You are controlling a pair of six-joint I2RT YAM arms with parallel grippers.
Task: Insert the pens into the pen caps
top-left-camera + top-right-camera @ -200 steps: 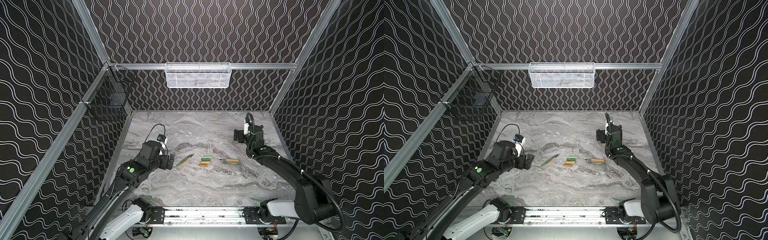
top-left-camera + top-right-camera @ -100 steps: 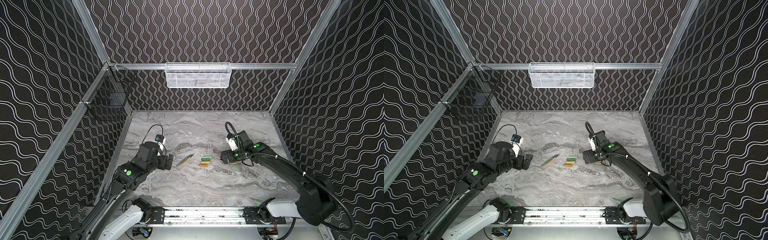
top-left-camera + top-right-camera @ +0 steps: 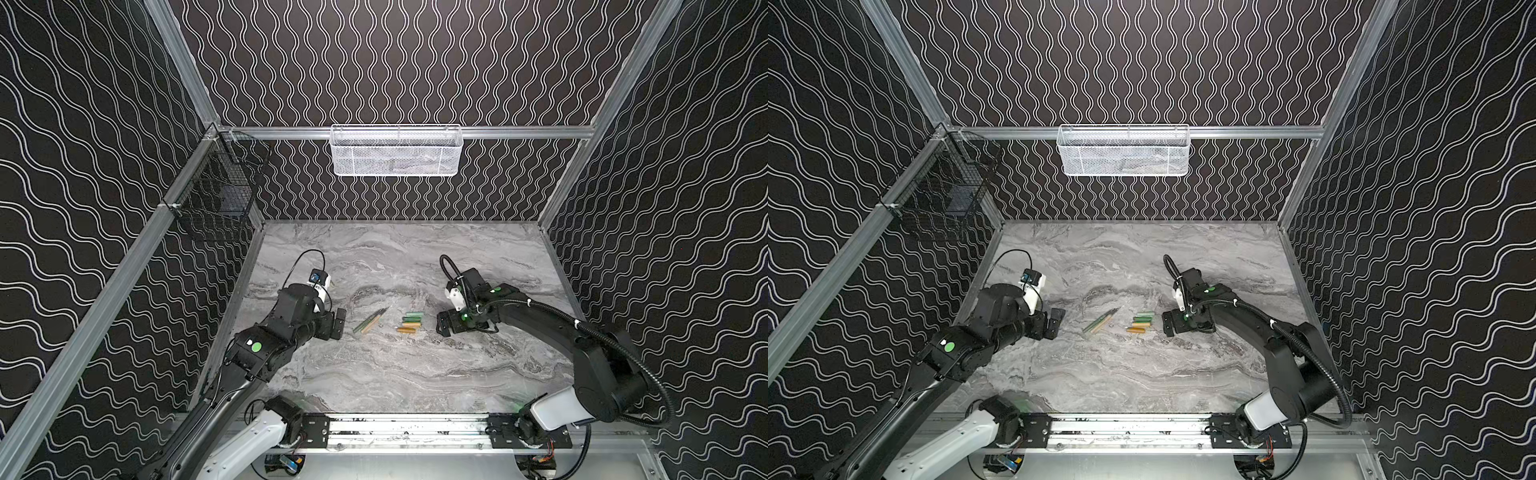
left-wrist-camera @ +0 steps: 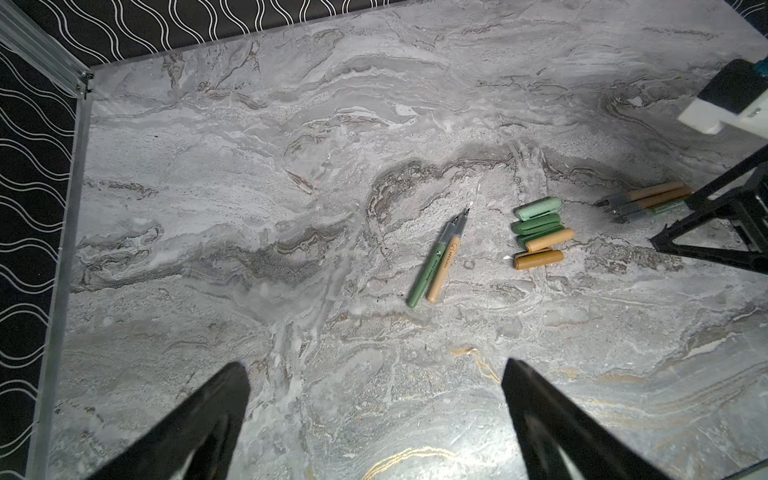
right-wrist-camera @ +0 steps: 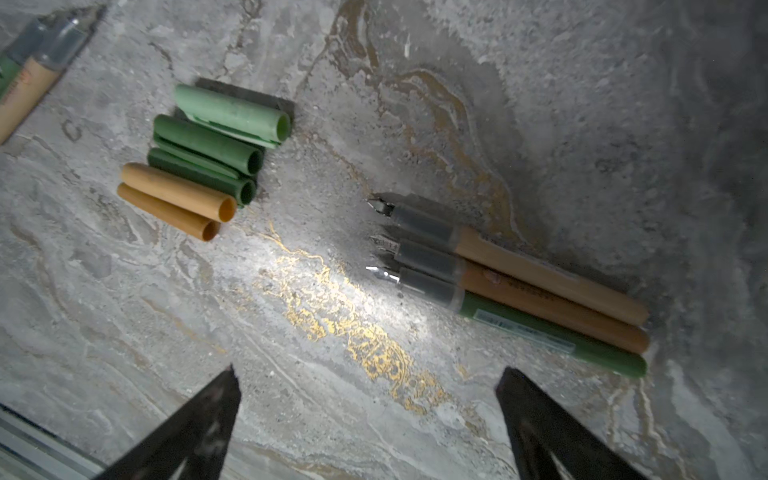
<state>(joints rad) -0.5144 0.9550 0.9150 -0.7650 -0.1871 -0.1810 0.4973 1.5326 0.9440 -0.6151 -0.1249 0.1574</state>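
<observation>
Two pens (image 3: 371, 320), one green and one tan, lie side by side left of centre in the top views. Several green and orange pen caps (image 3: 411, 322) (image 3: 1140, 322) lie in a tight row to their right, their open ends showing in the right wrist view (image 5: 208, 166). Three more pens (image 5: 519, 282), two tan and one green, lie right of the caps; in both top views the right arm hides them. My right gripper (image 3: 443, 326) (image 5: 369, 370) hangs open over them, empty. My left gripper (image 3: 338, 322) (image 4: 374, 365) stands open and empty left of the pen pair.
A white mesh basket (image 3: 397, 151) hangs on the back wall and a black wire basket (image 3: 218, 199) on the left wall. Aluminium rails edge the marble table (image 3: 395, 374). The arms' base rail (image 3: 407, 430) runs along the front.
My right arm has swung from the back right down towards the middle and now hovers over the three pens. The left arm has shifted only slightly. Pens and caps have not moved.
</observation>
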